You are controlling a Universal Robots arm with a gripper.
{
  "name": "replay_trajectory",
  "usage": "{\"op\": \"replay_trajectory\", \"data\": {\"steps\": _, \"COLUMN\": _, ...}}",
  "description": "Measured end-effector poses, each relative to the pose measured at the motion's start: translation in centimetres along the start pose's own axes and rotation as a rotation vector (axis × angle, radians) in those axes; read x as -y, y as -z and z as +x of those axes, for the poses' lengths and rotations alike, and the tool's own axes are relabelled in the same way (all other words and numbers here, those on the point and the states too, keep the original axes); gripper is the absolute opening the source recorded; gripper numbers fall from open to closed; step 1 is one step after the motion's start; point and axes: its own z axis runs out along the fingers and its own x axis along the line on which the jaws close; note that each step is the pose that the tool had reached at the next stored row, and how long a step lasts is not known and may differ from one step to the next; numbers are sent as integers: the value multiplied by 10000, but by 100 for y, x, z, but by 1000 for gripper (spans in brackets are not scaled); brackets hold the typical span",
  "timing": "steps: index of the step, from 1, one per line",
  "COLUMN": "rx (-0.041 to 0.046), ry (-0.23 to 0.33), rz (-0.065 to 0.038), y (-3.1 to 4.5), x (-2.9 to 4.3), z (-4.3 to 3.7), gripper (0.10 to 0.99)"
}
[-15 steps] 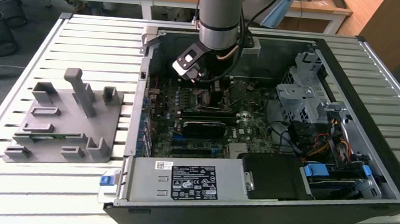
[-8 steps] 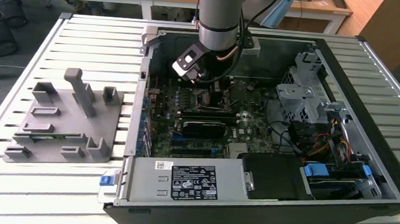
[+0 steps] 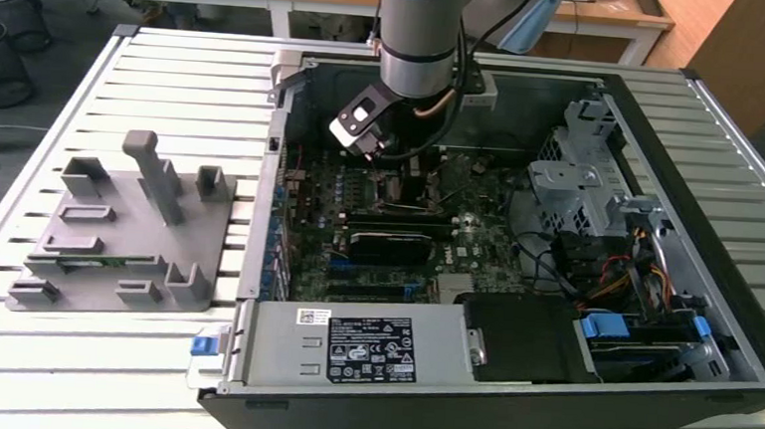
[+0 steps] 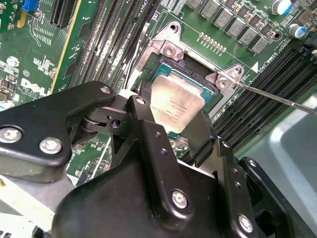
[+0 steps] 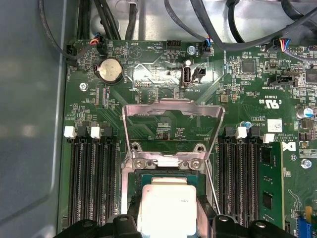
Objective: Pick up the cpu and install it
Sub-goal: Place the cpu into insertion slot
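The exterior view looks down from afar on the open black computer case (image 3: 477,412); both wrist views sit close over its silvery metal socket frame (image 4: 171,47) (image 5: 148,110).

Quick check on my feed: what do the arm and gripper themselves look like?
The arm is a silvery-grey cylinder with a light blue joint cap and a black wrist ring; a white-and-black camera block and an orange-brown cable sit beside it. The gripper is matt black, built from angular linkage plates fastened with silver screws.
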Motion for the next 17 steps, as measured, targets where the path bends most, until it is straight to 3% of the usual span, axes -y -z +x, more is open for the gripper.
{"op": "replay_trajectory", "data": {"steps": 17, "rx": 0, "ry": 0, "rz": 1, "y": -26, "x": 2, "z": 2, "gripper": 525}}
